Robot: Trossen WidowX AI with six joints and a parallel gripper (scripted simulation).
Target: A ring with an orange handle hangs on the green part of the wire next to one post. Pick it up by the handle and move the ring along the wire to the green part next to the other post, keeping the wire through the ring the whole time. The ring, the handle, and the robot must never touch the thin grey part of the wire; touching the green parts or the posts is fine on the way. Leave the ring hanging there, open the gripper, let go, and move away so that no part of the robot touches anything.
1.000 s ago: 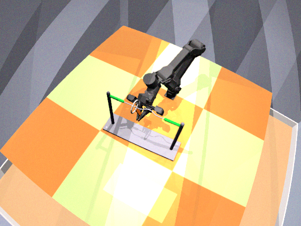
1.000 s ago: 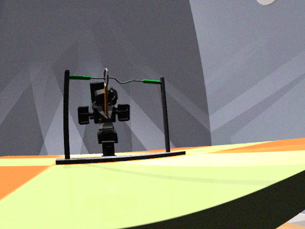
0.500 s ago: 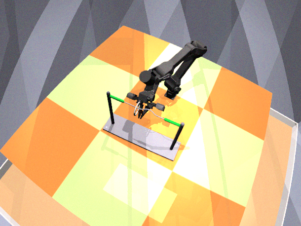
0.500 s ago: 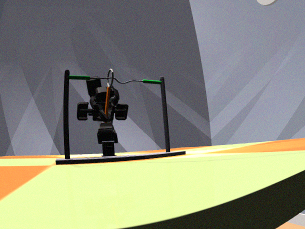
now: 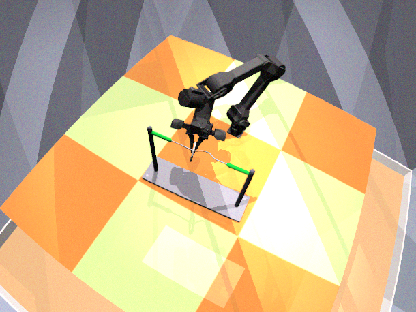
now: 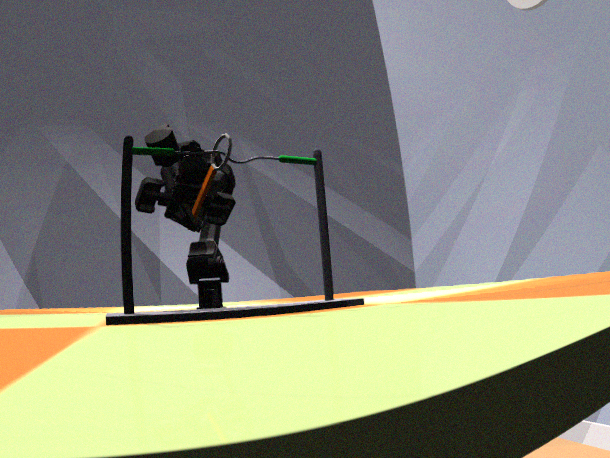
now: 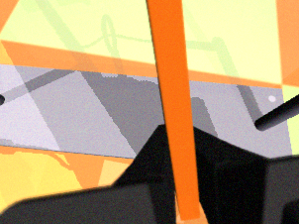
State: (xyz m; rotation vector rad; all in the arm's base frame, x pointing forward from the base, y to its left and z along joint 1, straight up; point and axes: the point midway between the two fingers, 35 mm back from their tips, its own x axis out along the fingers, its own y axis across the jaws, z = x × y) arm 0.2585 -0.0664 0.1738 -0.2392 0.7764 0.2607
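My gripper (image 5: 191, 158) (image 6: 195, 214) (image 7: 171, 131) is shut on the orange handle (image 6: 204, 191) (image 7: 173, 97), which leans in the exterior view, its lower end to the left. The ring (image 5: 195, 146) (image 6: 230, 147) stands above the handle around the thin grey wire (image 5: 212, 154) (image 6: 245, 161). It is left of the wire's middle, between the left green part (image 5: 161, 136) (image 6: 152, 150) and the right green part (image 5: 239, 169) (image 6: 297, 160). Wire shows through the ring's opening in the exterior view; whether they touch I cannot tell. My fingers are below the wire.
The left post (image 5: 153, 150) (image 6: 128, 225) (image 7: 277, 114) and right post (image 5: 244, 191) (image 6: 324, 225) rise from the grey base plate (image 5: 218, 195) (image 6: 300, 308) (image 7: 30, 112). The arm reaches in from behind the wire. The wire waves between ring and right green part.
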